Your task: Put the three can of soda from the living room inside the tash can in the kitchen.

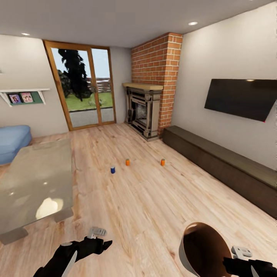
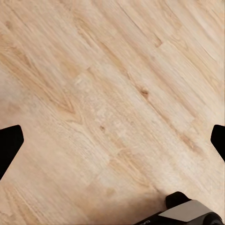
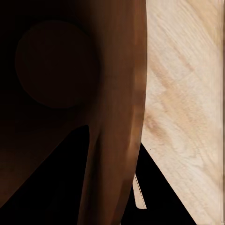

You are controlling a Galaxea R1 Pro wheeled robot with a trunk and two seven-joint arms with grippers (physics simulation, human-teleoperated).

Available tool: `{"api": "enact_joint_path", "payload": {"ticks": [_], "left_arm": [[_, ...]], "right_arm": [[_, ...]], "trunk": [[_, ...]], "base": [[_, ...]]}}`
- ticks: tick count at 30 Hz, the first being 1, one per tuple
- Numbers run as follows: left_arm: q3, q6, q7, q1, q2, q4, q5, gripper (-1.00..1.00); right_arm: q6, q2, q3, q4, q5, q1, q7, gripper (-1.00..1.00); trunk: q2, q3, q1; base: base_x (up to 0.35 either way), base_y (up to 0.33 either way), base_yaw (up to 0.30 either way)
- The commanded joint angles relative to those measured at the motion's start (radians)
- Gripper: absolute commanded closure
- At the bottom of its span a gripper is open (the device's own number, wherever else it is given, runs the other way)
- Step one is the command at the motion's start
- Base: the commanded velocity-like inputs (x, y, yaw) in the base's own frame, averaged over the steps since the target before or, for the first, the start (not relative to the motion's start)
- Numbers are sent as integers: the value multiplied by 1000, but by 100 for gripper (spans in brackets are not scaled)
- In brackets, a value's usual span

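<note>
**Three cans still on the living-room floor, bin carried in hand**

Head view: the three cans stand upright on the wood floor, well apart from each other, in front of the fireplace (image 1: 143,111): a blue can (image 1: 112,169) nearest the glass tabletop (image 1: 34,184), an orange can (image 1: 127,162) in the middle, and a second orange can (image 1: 162,162) toward the long low bench (image 1: 223,165) under the wall TV (image 1: 240,98). None is in the trash can (image 1: 200,250), which is tipped with its copper-brown inside facing the camera, close beside the right gripper (image 1: 246,263). So nothing is done yet; all three picks remain. The floor between robot and cans looks open; the tabletop and blue sofa (image 1: 13,142) lie to the left.

Left wrist view: the left gripper (image 2: 112,140) hangs with its fingers spread wide over bare planks, holding nothing.

Right wrist view: the bin's wall (image 3: 117,117) runs between the dark fingers, one inside, one outside, so the gripper appears clamped on the rim.
</note>
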Motion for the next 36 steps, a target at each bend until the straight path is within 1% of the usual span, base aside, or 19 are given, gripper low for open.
{"api": "enact_joint_path", "payload": {"ticks": [1,5,12,18,25,36], "left_arm": [[0,0,0,0,0,0,0,-100],[0,0,0,0,0,2,0,-100],[-3,-11,-1,-1,1,70,3,-100],[-3,-14,-2,-1,1,83,3,-100],[-2,-14,-3,-2,1,85,2,-100],[-3,-14,-4,-2,1,85,2,-100]], "right_arm": [[2,0,-2,-1,-12,-1,6,100],[2,0,-2,-1,-12,-1,6,100],[2,0,-2,-1,-13,-1,6,100],[2,2,1,-1,-12,-1,6,100],[1,2,15,-1,-12,-1,6,100],[1,3,18,-1,-12,-1,5,100]], "trunk": [[0,0,0],[0,0,0],[0,0,0],[0,0,0],[0,0,0],[0,0,0]], "base": [[257,-225,-116],[265,-214,-184],[279,-190,-236],[290,-166,-215],[314,-59,-46],[324,-4,-3]]}}
